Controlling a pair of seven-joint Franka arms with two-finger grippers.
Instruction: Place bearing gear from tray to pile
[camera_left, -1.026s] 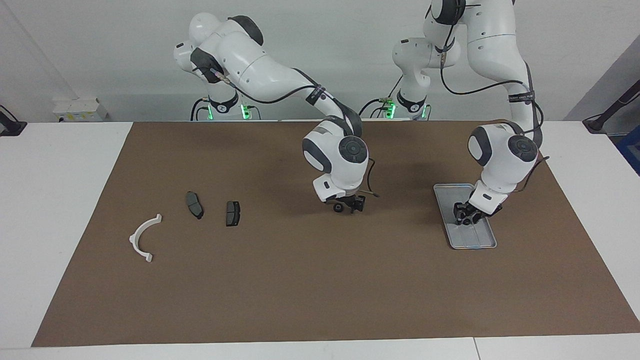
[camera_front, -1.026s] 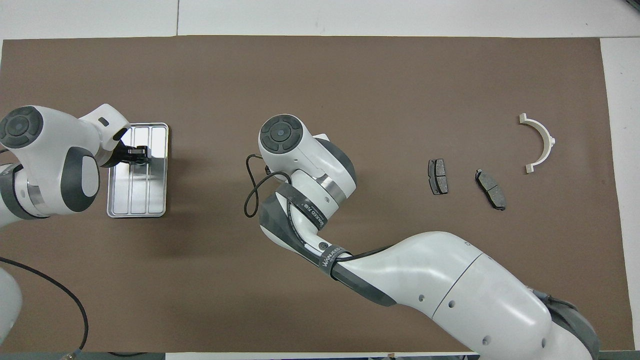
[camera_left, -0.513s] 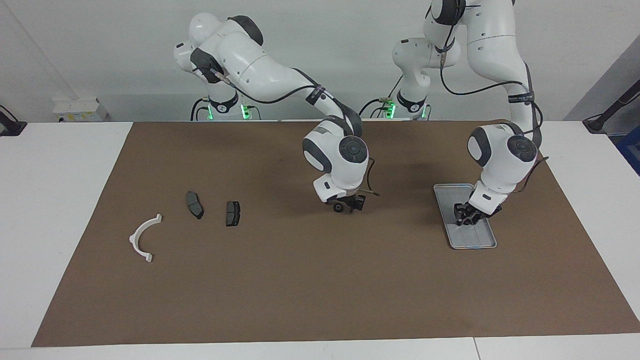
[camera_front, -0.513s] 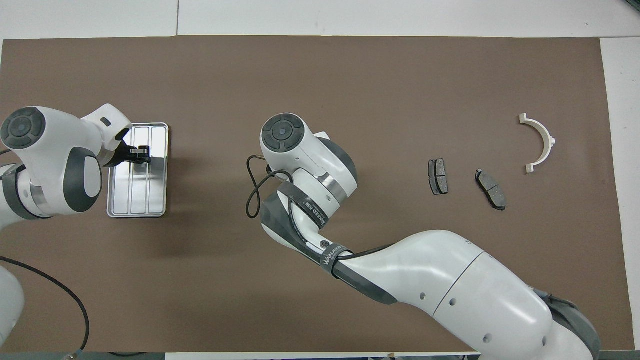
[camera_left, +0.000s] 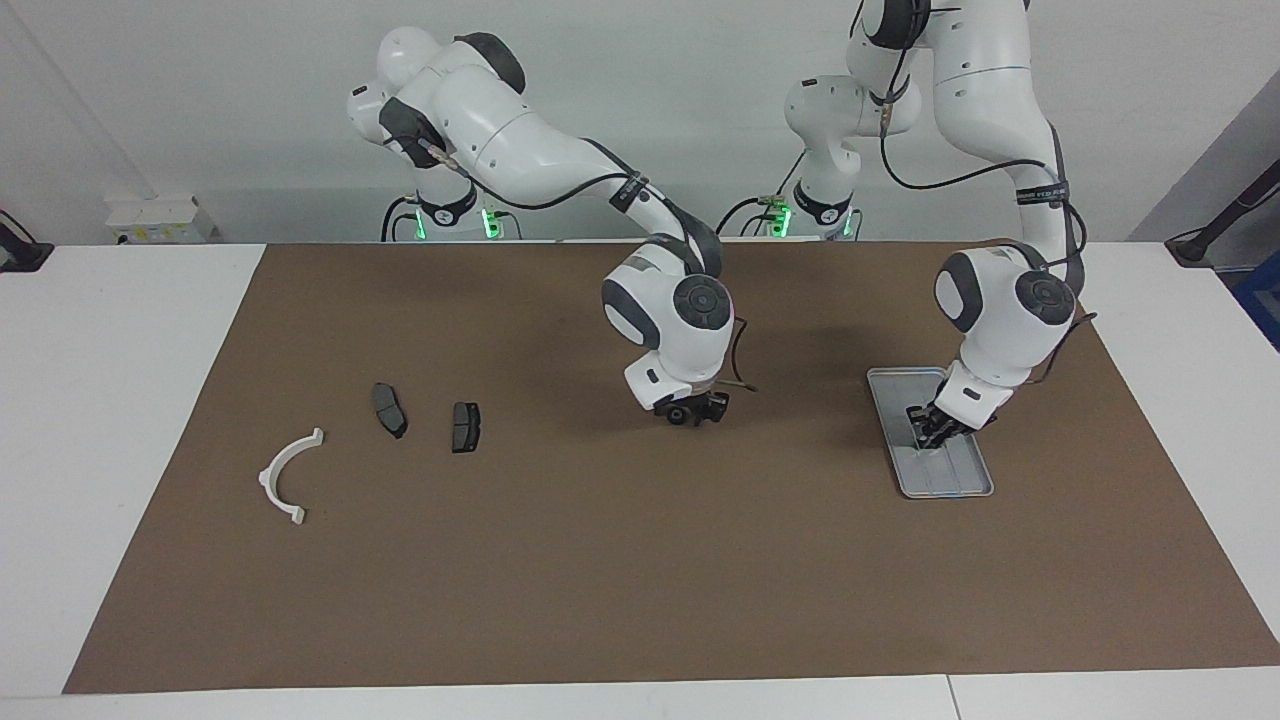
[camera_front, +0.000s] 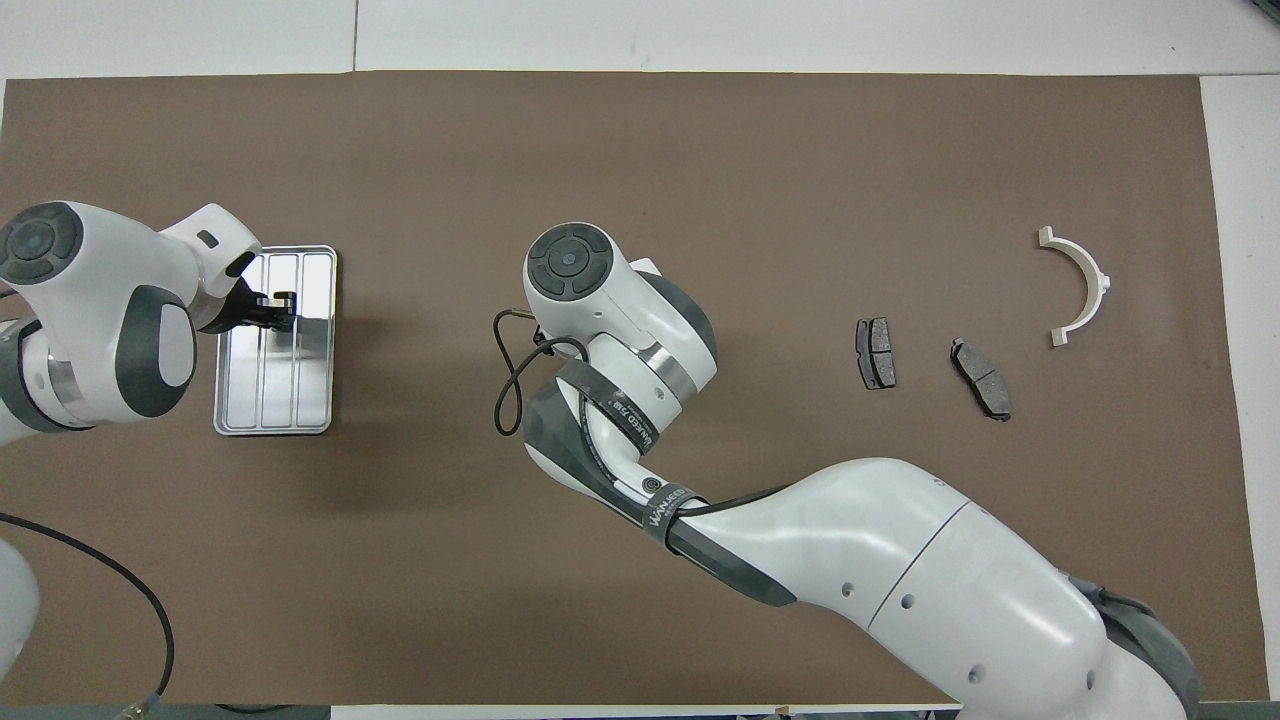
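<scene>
Down over the ridged silver tray (camera_left: 975, 485), left gripper (camera_left: 930, 432) (grip state unclear) hides any gear.

Silver ridged tray (camera_left: 975, 487) – brown mat (camera_left: 620, 560)

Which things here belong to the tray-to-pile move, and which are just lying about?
Job: tray; left tool, low over it; the pile: white half-ring bracket, two brake pads; right tool, waiting over the brown mat. The bearing gear cannot be made out.
Lying about: brown mat; white box at the right arm's end.
</scene>
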